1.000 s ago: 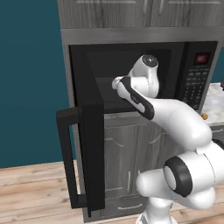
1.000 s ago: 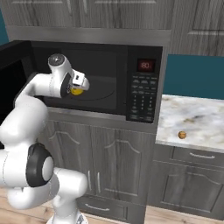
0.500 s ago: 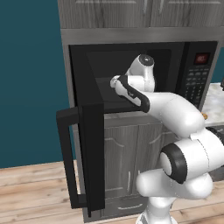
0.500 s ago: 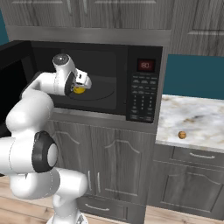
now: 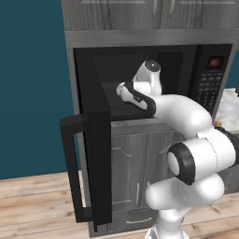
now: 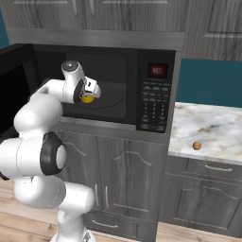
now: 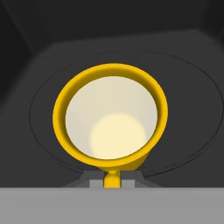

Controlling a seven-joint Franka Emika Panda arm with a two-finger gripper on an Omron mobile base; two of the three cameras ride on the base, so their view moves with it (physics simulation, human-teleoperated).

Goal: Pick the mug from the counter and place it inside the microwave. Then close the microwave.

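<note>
One large black microwave (image 6: 142,90) sits built in under the grey woodgrain cupboards, its door (image 5: 95,168) swung wide open with the long black bar handle (image 5: 70,172) facing out. There's a red digital display (image 6: 157,71) glowing above the button keypad (image 6: 153,106), reading 80, and no brand or lettering can be made out. The white arm reaches into the cavity, and the gripper (image 6: 90,90) is right over the round turntable (image 7: 192,109). Its jaws are pinched together on the handle of the one small yellow cylindrical mug (image 7: 110,118), which hangs upright inside the microwave, pale cream inside facing the hand camera. Off to the right, the white marble-look counter (image 6: 212,130) carries one tiny brown round lump (image 6: 196,145), well apart from the microwave.
</note>
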